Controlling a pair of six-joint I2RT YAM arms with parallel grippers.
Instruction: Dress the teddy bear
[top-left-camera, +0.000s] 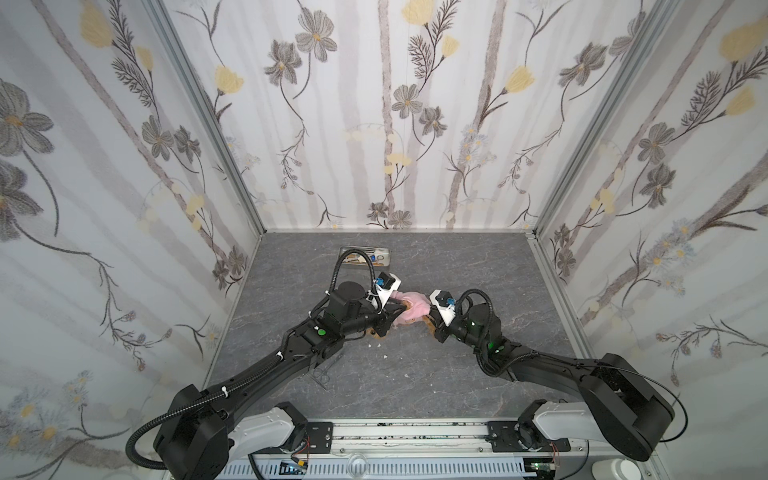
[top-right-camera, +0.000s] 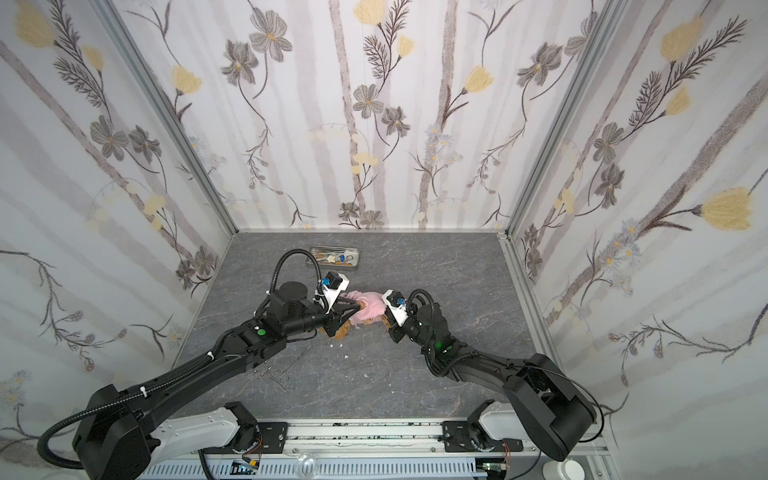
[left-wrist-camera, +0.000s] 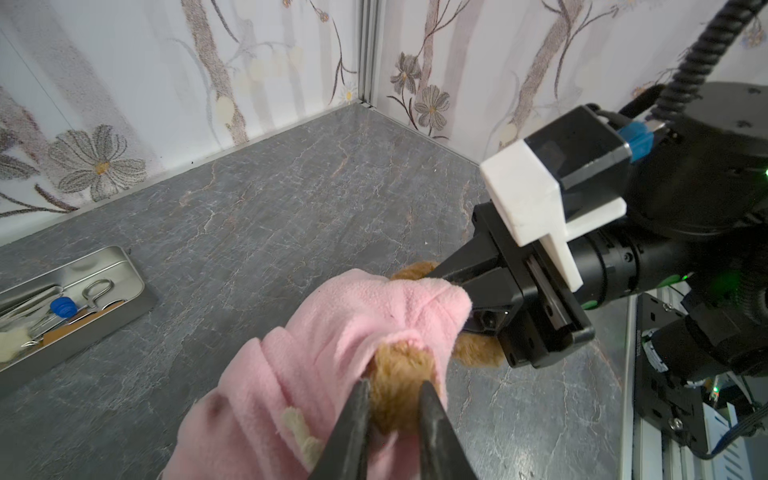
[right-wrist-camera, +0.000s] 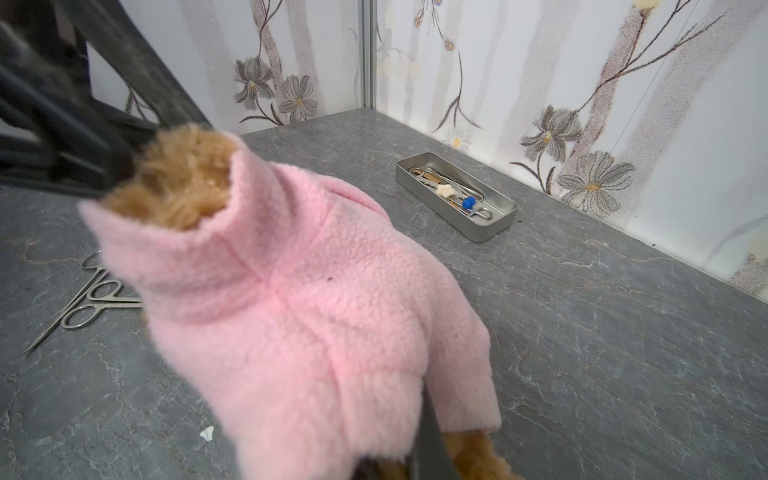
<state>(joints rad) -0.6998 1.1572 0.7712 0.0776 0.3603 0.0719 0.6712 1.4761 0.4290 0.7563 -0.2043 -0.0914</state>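
While its body is wrapped in a pink fleece shirt, the teddy bear is stretched between the two grippers over the middle of the grey marbled table, nearer the robot than the metal tray. Golden-brown fur fills one opening of the shirt at the left arm's end, and more fur shows below the hem at the right arm's end. No face can be made out.

The left gripper meets the bear at that fur-filled opening. Its fingers stand a little apart with the tuft of fur between them. Whether they press on it cannot be told. The right gripper has its fingers closed on the fur below the hem of the shirt at the far end.

In both top views the bear shows as a pink and brown lump between the two wrists.

Steel forceps lie on the table on the left arm's side, apart from the bear. A small white scrap lies near them. The tray holds more steel instruments, a blue-capped item and a pale star-shaped piece.
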